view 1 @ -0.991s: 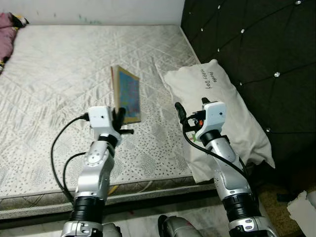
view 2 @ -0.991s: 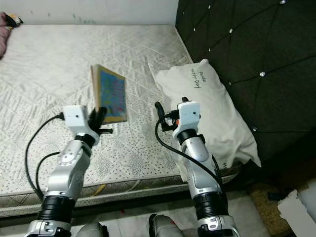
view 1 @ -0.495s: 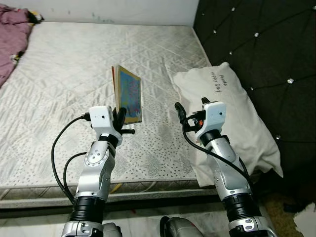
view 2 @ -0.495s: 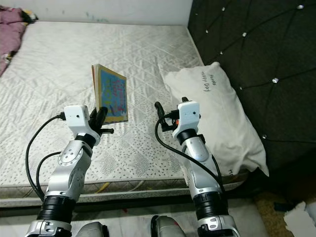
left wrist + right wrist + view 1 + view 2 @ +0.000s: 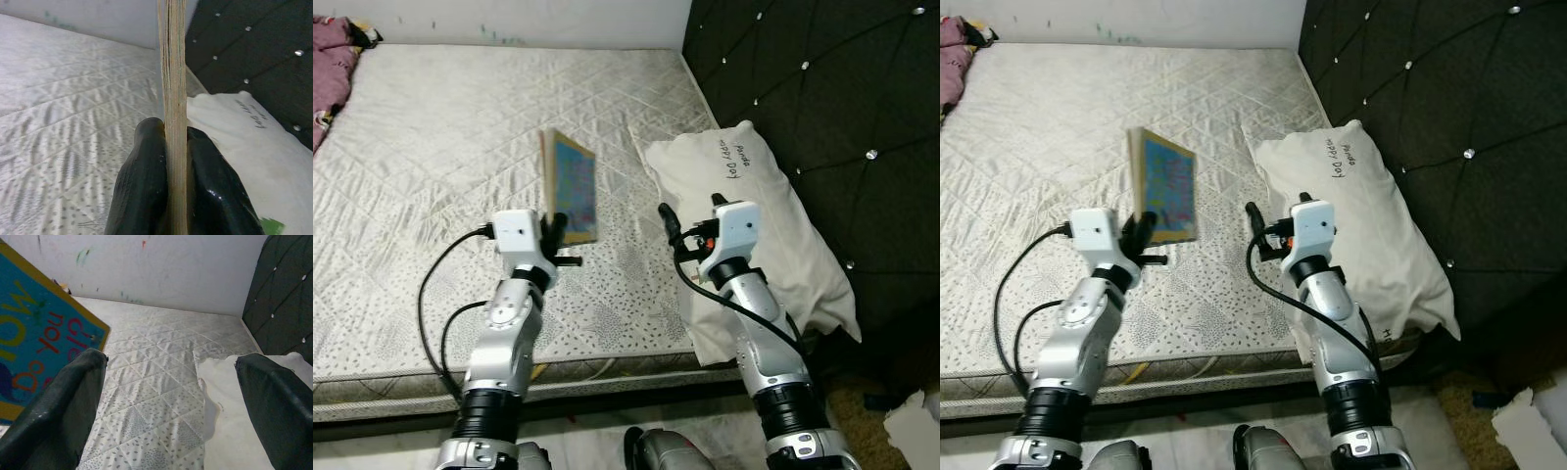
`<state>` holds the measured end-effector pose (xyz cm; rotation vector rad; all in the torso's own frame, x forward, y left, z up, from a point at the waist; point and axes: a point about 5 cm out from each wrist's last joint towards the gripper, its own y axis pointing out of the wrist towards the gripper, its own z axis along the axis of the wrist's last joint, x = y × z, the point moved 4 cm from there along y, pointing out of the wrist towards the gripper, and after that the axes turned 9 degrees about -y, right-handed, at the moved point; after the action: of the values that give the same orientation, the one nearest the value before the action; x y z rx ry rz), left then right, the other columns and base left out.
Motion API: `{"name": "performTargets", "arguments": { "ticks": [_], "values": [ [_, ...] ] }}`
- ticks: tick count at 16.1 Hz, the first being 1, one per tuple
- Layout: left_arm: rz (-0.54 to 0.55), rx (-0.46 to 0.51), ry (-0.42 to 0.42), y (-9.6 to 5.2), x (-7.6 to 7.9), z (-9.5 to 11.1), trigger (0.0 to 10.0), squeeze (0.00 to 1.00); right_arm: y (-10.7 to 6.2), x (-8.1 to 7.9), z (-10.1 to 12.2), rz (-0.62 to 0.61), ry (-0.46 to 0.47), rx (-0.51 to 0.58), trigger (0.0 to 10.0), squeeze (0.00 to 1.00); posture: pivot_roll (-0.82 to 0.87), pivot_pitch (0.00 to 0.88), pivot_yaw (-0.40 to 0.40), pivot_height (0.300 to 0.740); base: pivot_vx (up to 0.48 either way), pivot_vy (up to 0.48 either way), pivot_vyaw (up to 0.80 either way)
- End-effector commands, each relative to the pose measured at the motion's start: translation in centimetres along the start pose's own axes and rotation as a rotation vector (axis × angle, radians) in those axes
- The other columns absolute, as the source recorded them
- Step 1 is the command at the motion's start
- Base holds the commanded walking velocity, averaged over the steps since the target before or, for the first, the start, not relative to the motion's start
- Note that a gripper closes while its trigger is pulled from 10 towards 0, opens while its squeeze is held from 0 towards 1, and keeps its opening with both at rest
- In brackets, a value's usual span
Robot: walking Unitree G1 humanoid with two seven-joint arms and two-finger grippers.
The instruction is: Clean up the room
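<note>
A thin picture book (image 5: 573, 186) with a blue cover and yellow border stands upright above the mattress (image 5: 431, 147), pinched at its lower edge by my left gripper (image 5: 553, 230). The left wrist view looks along the book's edge (image 5: 175, 98), with black fingers (image 5: 146, 181) pressed on both sides. My right gripper (image 5: 690, 213) hovers open beside the book, over the near edge of a white pillow (image 5: 773, 225). From the right wrist, the book cover (image 5: 34, 342) shows past one of the spread fingers (image 5: 63, 416), which hold nothing.
A black tufted headboard (image 5: 822, 88) rises on the right behind the pillow. Purple cloth (image 5: 328, 44) lies at the mattress's far left corner. A white wall runs along the far side. Something white (image 5: 915, 421) lies on the floor at the lower right.
The head camera swung left and then part of the way back right, so the scene shifted. Both arms hold the same pose and the book stays in the left gripper.
</note>
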<state>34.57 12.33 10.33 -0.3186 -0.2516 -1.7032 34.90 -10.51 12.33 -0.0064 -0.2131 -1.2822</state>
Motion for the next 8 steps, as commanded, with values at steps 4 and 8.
{"name": "performTargets", "arguments": {
  "ticks": [4, 8],
  "values": [
    [-0.022, 0.047, 0.004, 0.38, 0.71, 1.21, 10.0, 0.0, -0.03, 0.45, -0.21, -0.01, -0.007, -0.011, 10.0, 0.0, -0.01, 0.059, -0.046, 0.74, 0.0, -0.44, 0.0],
    [-0.023, 0.055, -0.007, 0.37, 0.72, 1.38, 10.0, 0.0, -0.01, 0.45, -0.2, -0.011, -0.006, -0.011, 10.0, 0.0, -0.01, 0.061, -0.046, 0.74, 0.0, -0.069, 0.0]
  ]
}}
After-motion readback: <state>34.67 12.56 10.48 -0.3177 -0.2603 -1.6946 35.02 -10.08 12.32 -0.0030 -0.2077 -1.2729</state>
